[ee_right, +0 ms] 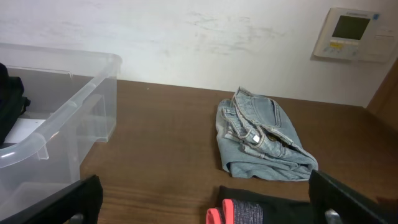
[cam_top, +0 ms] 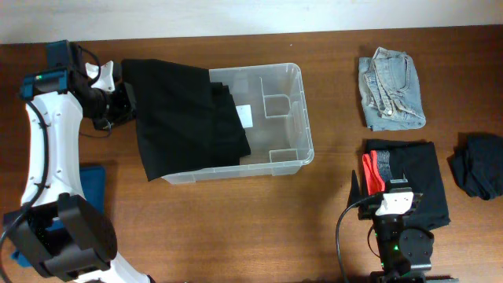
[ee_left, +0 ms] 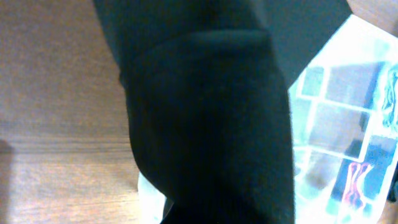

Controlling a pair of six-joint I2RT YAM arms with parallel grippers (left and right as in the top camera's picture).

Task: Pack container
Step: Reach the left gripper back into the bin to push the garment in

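The brown wooden surface (cam_top: pixel 330 63) carried everything. On its left-centre part stood the container (cam_top: pixel 305 126), a clear plastic bin, upright and open-topped, its long side running left to right. It looked light and stiff, with smooth walls that would probably slip under a pinch; the rolled rim at a short end seemed the best place to take hold, since the moulded ribs inside gave little to grip. A white label (cam_top: pixel 245 116) showed on its base.

A black garment (cam_top: pixel 185 118), soft and limp, lay draped over the container's left half, part inside and part held up above the left rim by the left tool. To the right, well apart from the bin, lay a folded dark garment with a red edge (cam_top: pixel 413 185), folded jeans (cam_top: pixel 391 90) behind it, and a dark bundle (cam_top: pixel 478 165) at the far right.

The left tool (cam_top: pixel 122 98) was closed on the black garment's left edge, the cloth filling its wrist view. The right tool (ee_right: pixel 204 186) stood wide apart and empty, just above the red-edged garment
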